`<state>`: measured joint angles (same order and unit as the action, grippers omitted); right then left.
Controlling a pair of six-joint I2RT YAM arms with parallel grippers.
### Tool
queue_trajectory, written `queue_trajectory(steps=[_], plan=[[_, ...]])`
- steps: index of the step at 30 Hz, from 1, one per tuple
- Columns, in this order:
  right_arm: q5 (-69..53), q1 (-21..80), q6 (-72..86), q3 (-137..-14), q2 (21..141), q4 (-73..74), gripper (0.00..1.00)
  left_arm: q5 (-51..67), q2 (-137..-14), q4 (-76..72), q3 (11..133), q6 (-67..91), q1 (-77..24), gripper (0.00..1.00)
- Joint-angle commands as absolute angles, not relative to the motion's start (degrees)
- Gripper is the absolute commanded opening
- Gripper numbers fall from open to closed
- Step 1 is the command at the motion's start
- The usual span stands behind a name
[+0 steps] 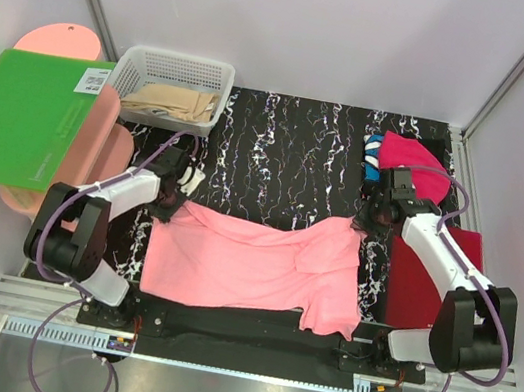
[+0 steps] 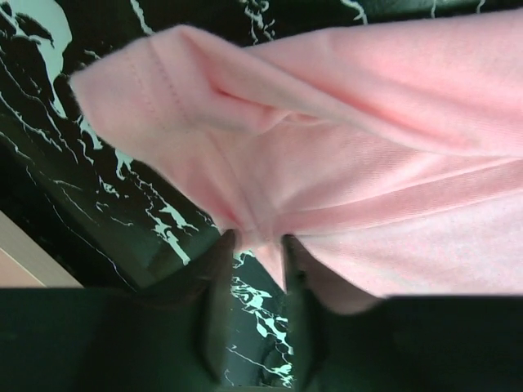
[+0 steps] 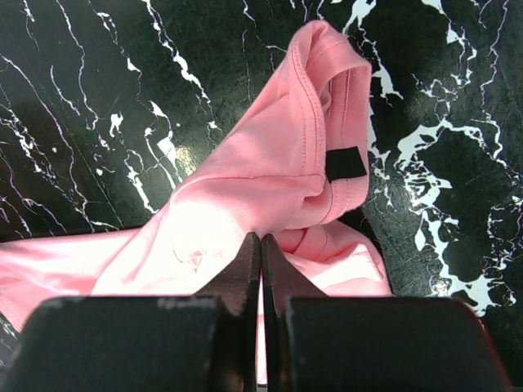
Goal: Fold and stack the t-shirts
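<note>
The salmon-pink t-shirt (image 1: 260, 267) lay crosswise on the table (image 1: 290, 150), long axis running arm to arm, with the left pincer (image 2: 255, 241) closing on one far corner and right pincer clamped on the other.

A black table (image 1: 290, 150) veined with white carried everything. At its far left corner stood a white slatted basket (image 1: 219, 107) holding crumpled beige cloth (image 1: 172, 101). Left of the basket a flat green board (image 1: 27, 119) with a small white printed label (image 1: 94, 80) lay over pale pink boards (image 1: 61, 41), overhanging the table's left edge. A dark-red board (image 1: 425, 281) lay flat near the right edge. A metal rail (image 1: 237, 339) ran along the near side.
</note>
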<state>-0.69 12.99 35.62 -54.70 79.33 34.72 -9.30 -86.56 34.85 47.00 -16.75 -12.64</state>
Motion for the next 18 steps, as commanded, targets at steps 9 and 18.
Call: queue_trajectory(steps=[9, 18], plan=[[-0.26, 12.57, 34.63, -54.32, 76.82, 33.93, 0.0, -7.82, -86.66, 33.92, 49.57, -17.49, -12.39, 0.01], [1.93, 12.57, 32.44, -54.67, 75.85, 35.86, 0.17, -7.3, -80.34, 39.81, 55.1, -18.37, -12.39, 0.0]])
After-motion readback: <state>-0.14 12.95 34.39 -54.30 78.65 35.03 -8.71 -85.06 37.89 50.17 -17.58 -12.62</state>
